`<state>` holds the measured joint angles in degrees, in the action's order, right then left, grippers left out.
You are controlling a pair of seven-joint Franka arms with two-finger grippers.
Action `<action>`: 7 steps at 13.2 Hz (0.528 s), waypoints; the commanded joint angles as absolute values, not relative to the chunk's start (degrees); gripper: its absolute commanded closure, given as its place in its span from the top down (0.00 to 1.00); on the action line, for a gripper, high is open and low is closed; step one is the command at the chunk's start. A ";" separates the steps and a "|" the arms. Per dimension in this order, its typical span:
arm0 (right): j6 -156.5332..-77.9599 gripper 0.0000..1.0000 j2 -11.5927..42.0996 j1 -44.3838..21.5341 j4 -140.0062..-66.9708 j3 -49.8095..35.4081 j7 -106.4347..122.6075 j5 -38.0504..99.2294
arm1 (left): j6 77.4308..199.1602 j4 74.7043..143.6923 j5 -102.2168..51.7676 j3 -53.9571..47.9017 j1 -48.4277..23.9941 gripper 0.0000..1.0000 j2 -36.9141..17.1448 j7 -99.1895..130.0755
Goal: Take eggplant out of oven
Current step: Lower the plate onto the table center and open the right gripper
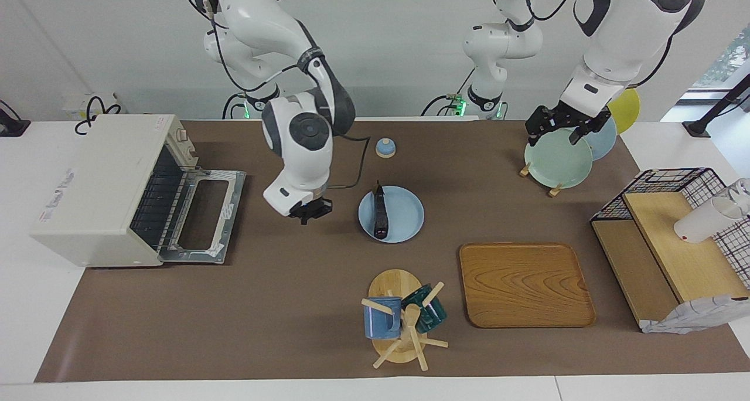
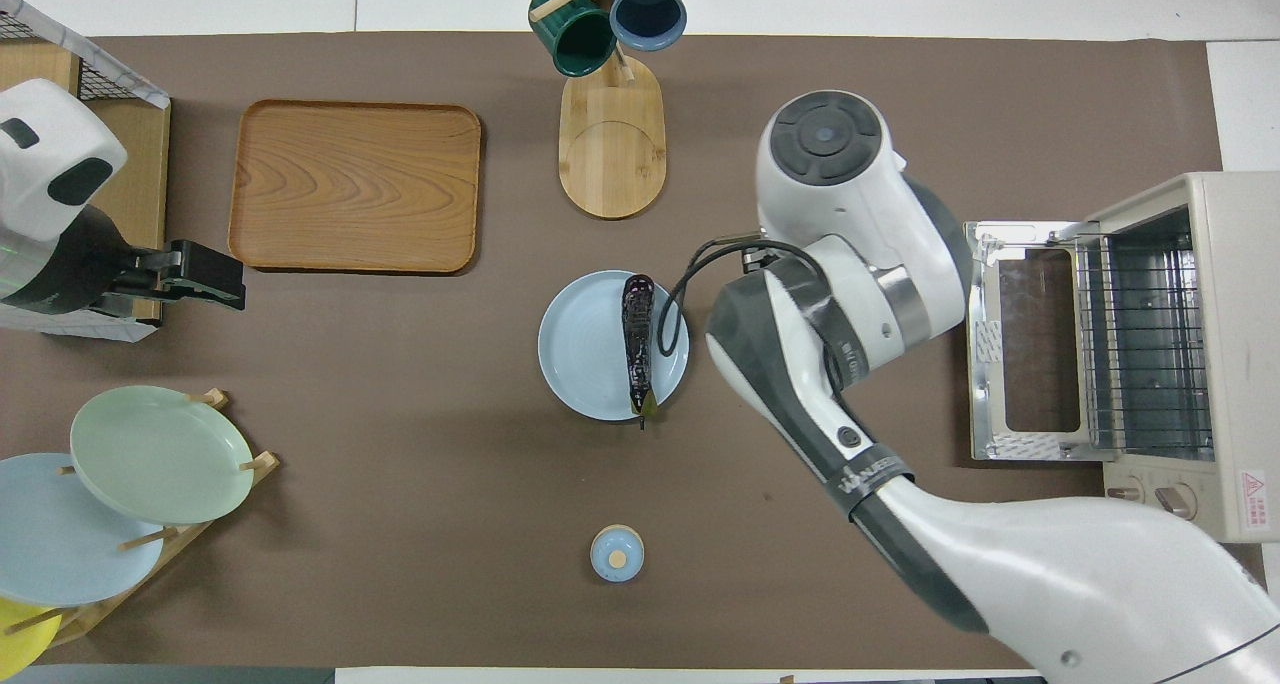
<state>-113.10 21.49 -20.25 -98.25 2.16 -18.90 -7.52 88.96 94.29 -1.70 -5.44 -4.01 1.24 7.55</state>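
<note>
1. The eggplant (image 1: 380,212) lies on a blue plate (image 1: 404,225) mid-bench, well apart from the oven (image 1: 99,190), whose door hangs open. Removal looks complete.
2. The right pincer (image 1: 311,211) hovers between oven and plate, holding nothing; finger gap: cannot tell.
3. The left pincer (image 1: 562,125) waits high up near the wooden tray; finger state: open.

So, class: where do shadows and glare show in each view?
Facing view: soft shadows fall beside the oven and wooden tray, away from the robots. Overhead view: small highlights glint on the eggplant; the right arm blocks its own gripper.
</note>
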 commanded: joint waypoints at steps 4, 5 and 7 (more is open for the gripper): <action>-121.38 0.00 15.21 -12.41 -114.60 1.67 -15.12 -10.70 | 91.76 95.19 -2.46 -5.97 -4.57 1.00 2.02 8.52; -122.33 0.00 14.77 -9.00 -116.26 1.41 -14.60 -11.59 | 92.02 95.19 -2.63 -6.24 -4.83 1.00 1.85 8.61; -122.69 0.00 14.15 -6.60 -118.30 1.49 -10.22 -11.78 | 93.07 95.18 -3.42 -6.15 -7.63 1.00 1.23 8.79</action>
